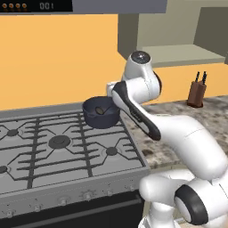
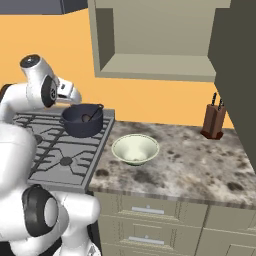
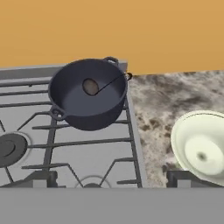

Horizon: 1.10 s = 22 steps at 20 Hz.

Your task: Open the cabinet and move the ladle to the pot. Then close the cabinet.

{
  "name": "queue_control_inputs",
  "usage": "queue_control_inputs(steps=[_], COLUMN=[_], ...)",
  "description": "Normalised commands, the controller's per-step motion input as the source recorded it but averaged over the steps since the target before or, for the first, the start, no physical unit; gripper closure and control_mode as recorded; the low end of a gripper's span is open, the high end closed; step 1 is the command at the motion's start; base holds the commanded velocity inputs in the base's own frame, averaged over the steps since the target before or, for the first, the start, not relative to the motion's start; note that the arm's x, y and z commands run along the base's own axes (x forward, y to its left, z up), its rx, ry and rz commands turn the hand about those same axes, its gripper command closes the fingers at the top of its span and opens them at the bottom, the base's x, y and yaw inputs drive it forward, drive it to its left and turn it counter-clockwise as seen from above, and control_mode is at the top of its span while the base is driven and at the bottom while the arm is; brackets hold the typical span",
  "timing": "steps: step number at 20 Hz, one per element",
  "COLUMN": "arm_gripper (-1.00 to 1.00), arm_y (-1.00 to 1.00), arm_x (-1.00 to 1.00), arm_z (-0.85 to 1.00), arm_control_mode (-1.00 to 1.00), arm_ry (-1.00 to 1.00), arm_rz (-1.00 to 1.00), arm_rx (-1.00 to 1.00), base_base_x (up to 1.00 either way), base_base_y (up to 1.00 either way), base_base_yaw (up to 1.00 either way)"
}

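Now the small dark ladle [image 3: 94, 86] lies inside the squat round blue-grey pot [image 3: 87, 94], cup on the pot's floor and thin handle leaning over the rim. That pot sits on the grey gas stove [image 1: 58, 147], at the corner nearest the speckled stone counter [image 2: 190, 160]. Beside the pot on that counter rests a pale cream bowl [image 2: 135, 148]. Above the counter, the grey-beige wall cabinet [image 2: 155, 40] stands open. Above the pot, the gripper's [image 3: 107, 179] dark fingertips [image 3: 43, 178] are spread wide, holding nothing.

Orange wall [image 2: 150, 97] behind grey stove [image 1: 53, 147]; speckled stone counter [image 2: 200, 165] (pale drawers [image 2: 147, 220] below).
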Motion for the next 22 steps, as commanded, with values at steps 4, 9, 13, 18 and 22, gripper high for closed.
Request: queue_control_inputs(steps=[4,9,13,18,22], arm_gripper=[-1.0,-1.0,-1.0,-1.0,-1.0], arm_y=[-0.31,-0.25,-0.09,-0.03,0.0], arm_x=[-0.88,-0.72,-0.38,-0.14,0.0], arm_z=[0.0,-0.01,0.0,0.0,0.0], arm_control_mode=[-1.0,-1.0,-1.0,1.0,1.0], arm_ry=[0.12,0.08,0.0,0.0,0.0], arm_rz=[0.0,0.02,0.01,0.0,0.0], arm_rx=[0.0,0.0,0.0,0.0,0.0], base_base_x=[0.0,0.0,0.0,-0.54,-0.97], base_base_y=[0.0,0.0,0.0,-0.22,-0.8], base_base_yaw=[0.0,0.0,0.0,0.0,0.0])
